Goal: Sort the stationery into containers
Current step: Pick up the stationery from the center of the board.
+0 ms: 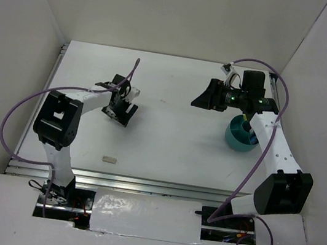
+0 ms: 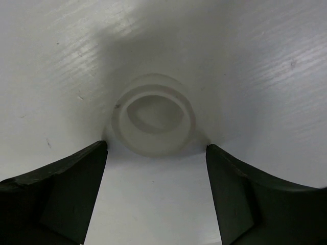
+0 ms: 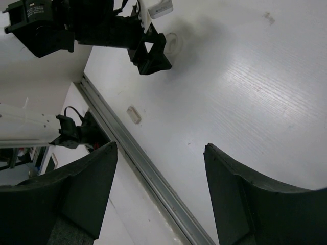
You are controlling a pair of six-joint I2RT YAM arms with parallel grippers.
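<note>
Tape ring [image 2: 153, 115], white, translucent, before left pincer [image 2: 157, 149], spread apart, right pincer [image 3: 160, 147] apart

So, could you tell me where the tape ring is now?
In the left wrist view, the tape ring sits on the table just ahead of the left claw, centred between its open fingers.

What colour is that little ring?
The ring is milky white; the left wrist view shows it best.

The frosted plastic tape ring [image 2: 153, 120] sits on a matt, finely grained table [image 2: 265, 61].
</note>
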